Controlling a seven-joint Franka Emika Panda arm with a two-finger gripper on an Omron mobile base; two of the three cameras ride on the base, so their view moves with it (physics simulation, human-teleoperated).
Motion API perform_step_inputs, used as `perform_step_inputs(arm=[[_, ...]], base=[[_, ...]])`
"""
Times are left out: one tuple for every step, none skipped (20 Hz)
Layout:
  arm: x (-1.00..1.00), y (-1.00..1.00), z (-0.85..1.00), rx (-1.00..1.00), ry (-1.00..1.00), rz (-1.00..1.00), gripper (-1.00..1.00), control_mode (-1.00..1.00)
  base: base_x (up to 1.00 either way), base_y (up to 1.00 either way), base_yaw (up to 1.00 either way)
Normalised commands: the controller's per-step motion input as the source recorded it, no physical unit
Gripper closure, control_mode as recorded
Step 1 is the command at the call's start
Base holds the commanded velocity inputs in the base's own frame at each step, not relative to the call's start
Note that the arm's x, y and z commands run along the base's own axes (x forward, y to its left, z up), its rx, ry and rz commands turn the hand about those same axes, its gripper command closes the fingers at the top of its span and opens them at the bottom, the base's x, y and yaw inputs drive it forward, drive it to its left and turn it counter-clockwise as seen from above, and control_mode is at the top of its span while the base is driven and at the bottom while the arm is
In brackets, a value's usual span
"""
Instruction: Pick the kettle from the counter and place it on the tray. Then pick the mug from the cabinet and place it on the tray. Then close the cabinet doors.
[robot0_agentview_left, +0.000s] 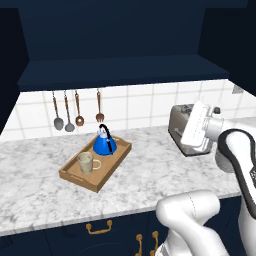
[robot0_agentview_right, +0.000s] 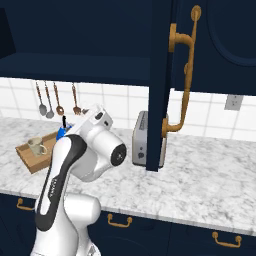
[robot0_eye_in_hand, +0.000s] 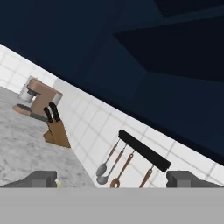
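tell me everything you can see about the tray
The tray is a shallow rectangular wooden one with low raised walls, light brown, lying flat and skewed on the marbled counter below the hanging utensils. It carries the blue kettle at its far end and the beige mug at its near end, standing apart.

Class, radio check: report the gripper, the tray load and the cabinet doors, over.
Gripper open, empty, raised toward the utensil rail. Kettle and mug both on tray. Cabinet door open; toaster behind it.
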Motion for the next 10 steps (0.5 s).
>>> perform_step_inputs(arm=[[-0.42,-0.64,-0.27,0.05,-0.22,-0.14,-1.0,-1.0],[-0.37,-0.64,-0.31,0.05,-0.22,-0.15,-1.0,-1.0],[-0.29,-0.55,-0.39,0.05,-0.22,-0.15,-1.0,-1.0],[-0.27,-0.55,-0.38,0.05,-0.24,-0.15,-1.0,-1.0],[-0.25,-0.51,-0.41,0.05,-0.25,-0.15,-1.0,-1.0],[-0.18,-0.35,-0.47,0.03,-0.25,-0.15,-1.0,-1.0],[-0.16,-0.32,-0.55,0.04,-0.29,-0.12,-1.0,-1.0],[-0.11,-0.34,-0.54,0.05,-0.26,-0.09,-1.0,-1.0],[-0.08,-0.29,-0.48,0.04,-0.25,-0.09,-1.0,-1.0],[-0.05,-0.35,-0.37,0.05,-0.26,-0.08,-1.0,-1.0]], base=[[0.0,0.0,0.0],[0.0,0.0,0.0],[0.0,0.0,0.0],[0.0,0.0,0.0],[0.0,0.0,0.0],[0.0,0.0,0.0],[0.0,0.0,0.0],[0.0,0.0,0.0],[0.0,0.0,0.0],[0.0,0.0,0.0]])
